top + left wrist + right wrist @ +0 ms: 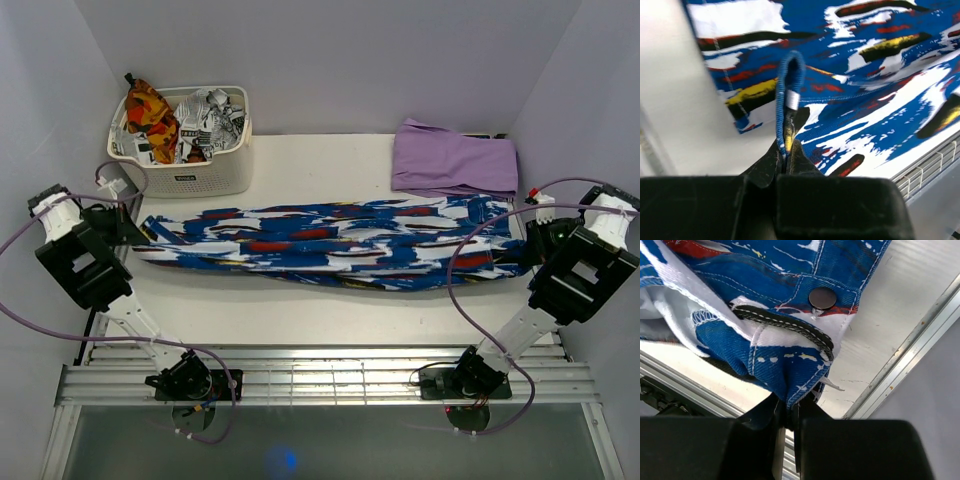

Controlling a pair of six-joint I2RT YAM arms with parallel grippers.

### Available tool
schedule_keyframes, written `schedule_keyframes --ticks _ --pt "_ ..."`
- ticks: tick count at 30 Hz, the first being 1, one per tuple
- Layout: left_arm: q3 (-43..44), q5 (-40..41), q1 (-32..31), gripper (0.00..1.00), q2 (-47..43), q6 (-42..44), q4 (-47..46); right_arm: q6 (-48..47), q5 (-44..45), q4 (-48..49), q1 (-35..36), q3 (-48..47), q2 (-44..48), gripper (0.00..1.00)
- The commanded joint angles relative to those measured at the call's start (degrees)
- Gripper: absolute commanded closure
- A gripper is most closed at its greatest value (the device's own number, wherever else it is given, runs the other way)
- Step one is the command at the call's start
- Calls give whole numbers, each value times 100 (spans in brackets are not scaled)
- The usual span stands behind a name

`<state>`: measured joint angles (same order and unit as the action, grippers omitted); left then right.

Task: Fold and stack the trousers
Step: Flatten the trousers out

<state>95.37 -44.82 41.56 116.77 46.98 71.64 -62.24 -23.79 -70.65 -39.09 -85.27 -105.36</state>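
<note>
Pinching trousers (330, 245): left gripper (786, 150), right gripper (790, 407) half-buried in folds

Blue streaked trousers (330, 243) stretched lengthwise across the table, waist end on the right

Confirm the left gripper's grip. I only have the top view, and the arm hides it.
Observer: In the left wrist view, the left gripper is shut on an edge fold of the trousers; the fold stands up as a loop.
Operator: And the right?
Observer: The right gripper is shut on the trousers' waist corner.
Operator: Any landmark there?
Observer: A black snap sits close beyond the pinch.
</note>
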Motion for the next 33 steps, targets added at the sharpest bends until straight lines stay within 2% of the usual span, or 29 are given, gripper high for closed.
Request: schedule_keyframes --ticks 1,3,7,10,12,13,14,15,16,17,18,21,23,27,30,32,33 --pt "1201 1209 45 100 266 -636 868 -60 260 -221 -46 -411 33 92" --pt "976 1999 54 100 128 -647 870 -305 654 -168 -46 -70 260 92" --pt "-34 2626 185 100 -408 -532 861 -823 1341 51 -46 993 813 92" --pt "-939 3029 431 100 -637 -524 431 -1245 1894 296 -46 1942 1235 90" --pt "-1468 3285 625 91 -787 -357 132 -1474 2393 507 -46 2565 1438 73" --pt "-1547 3330 703 70 -822 -269 105 -1641 2658 717 -55 2708 1622 61" --pt "-1557 3243 774 61 -840 -60 122 -1712 2773 772 -63 2779 1711 46" --pt "-1452 3164 896 52 -927 21 123 -1774 2801 772 -90 2771 1764 18" --pt "-1356 3103 924 40 -980 74 114 -1818 2766 746 -107 2562 1843 4" --pt "-1259 3015 950 37 -1024 144 122 -1827 2705 685 -107 2394 1844 6" --pt "-1162 2831 942 28 -1094 188 105 -1818 2539 615 -107 2193 1783 10" --pt "-661 2286 810 27 -1104 110 123 -1424 2021 404 -29 1305 1433 9" --pt "-502 1961 679 27 -1174 66 18 -1143 1791 307 42 744 1247 3" --pt "-1002 1424 -163 27 -1525 -267 -720 -388 1220 157 567 424 1000 34" --pt "-1354 1116 -848 32 -1500 -820 -1221 -96 1193 253 1147 730 947 48" --pt "-1477 1177 -1131 43 -1255 -1224 -1354 124 1236 490 1386 985 947 51" --pt "-1617 1212 -1289 52 -1175 -1296 -1354 202 1367 682 1569 1308 956 55"
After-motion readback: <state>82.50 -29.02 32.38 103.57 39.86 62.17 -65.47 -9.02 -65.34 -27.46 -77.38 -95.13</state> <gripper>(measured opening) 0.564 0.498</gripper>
